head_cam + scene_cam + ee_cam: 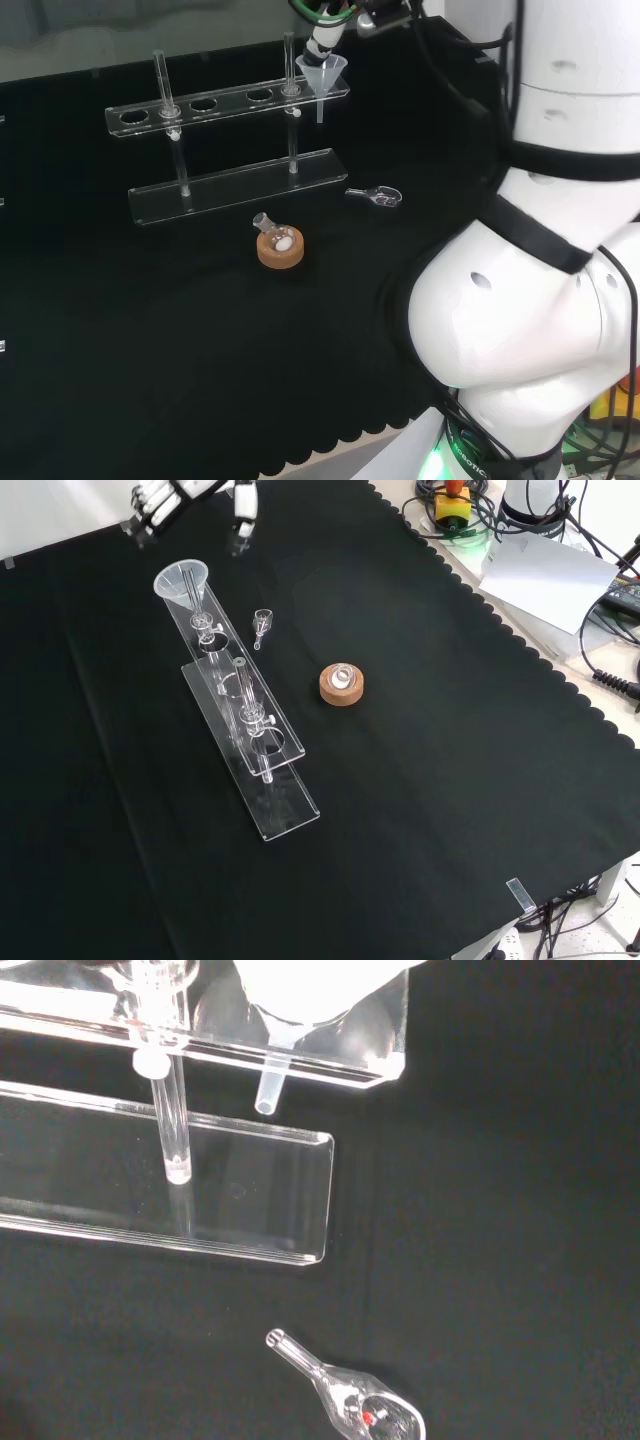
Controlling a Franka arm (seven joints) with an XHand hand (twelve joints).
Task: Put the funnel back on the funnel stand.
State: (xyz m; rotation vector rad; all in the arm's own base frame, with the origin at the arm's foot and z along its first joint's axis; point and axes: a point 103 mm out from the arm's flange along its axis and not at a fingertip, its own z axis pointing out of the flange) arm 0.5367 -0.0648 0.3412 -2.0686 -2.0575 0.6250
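Now: funnel (323,72) seated upright in stand (230,104) end hole.
Hand (160,502) just above/behind funnel, fingers (243,508) relaxed, released.

Funnel (322,74) seated in funnel stand (225,103) right end; robot hand (325,38) above.
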